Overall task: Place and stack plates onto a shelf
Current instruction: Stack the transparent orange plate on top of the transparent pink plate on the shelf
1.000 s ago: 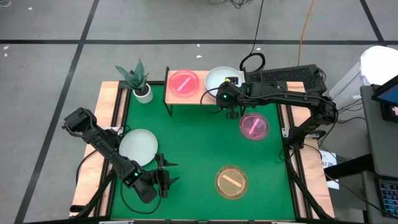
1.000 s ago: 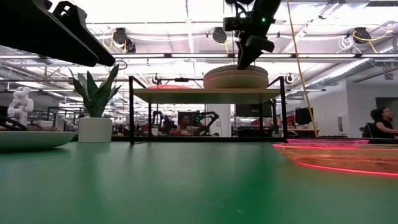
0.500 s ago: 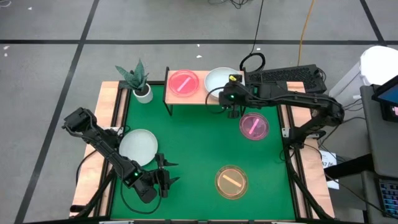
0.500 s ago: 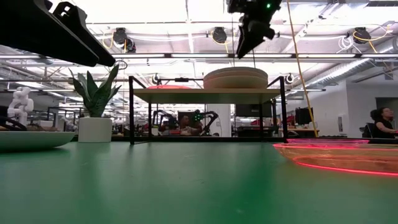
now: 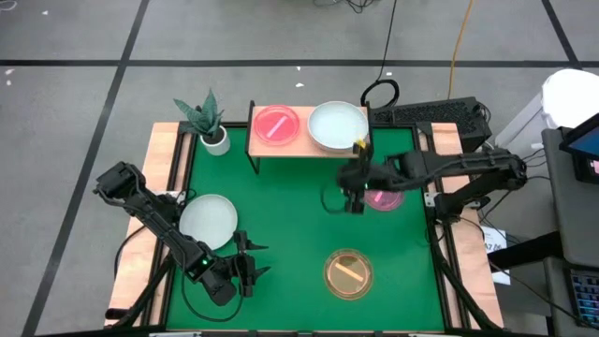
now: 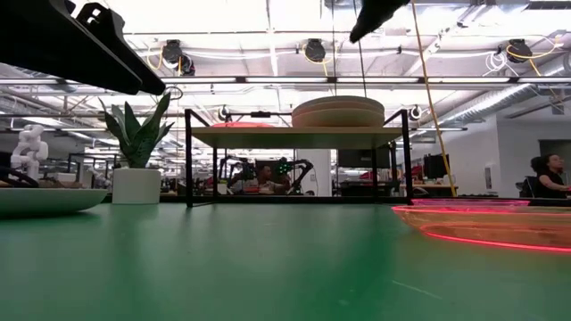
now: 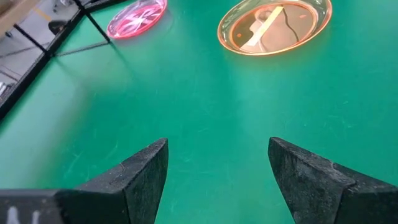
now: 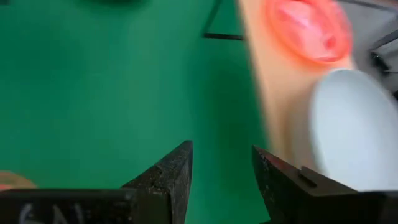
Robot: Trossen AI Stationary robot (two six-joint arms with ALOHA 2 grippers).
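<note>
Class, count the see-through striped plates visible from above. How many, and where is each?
3. One pink plate on the shelf, one pink plate on the mat, partly under the right arm, one amber plate near the front. Others may hide beneath.

Green mat (image 5: 299,225); pink striped plate (image 5: 277,124), white plate (image 5: 338,124) on light wood shelf (image 5: 301,140); amber striped plate (image 5: 348,272).

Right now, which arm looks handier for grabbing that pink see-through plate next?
Probably the right. Its open right gripper hovers right beside the pink plate, near the shelf. The left gripper waits at the mat's near edge, far away.
</note>
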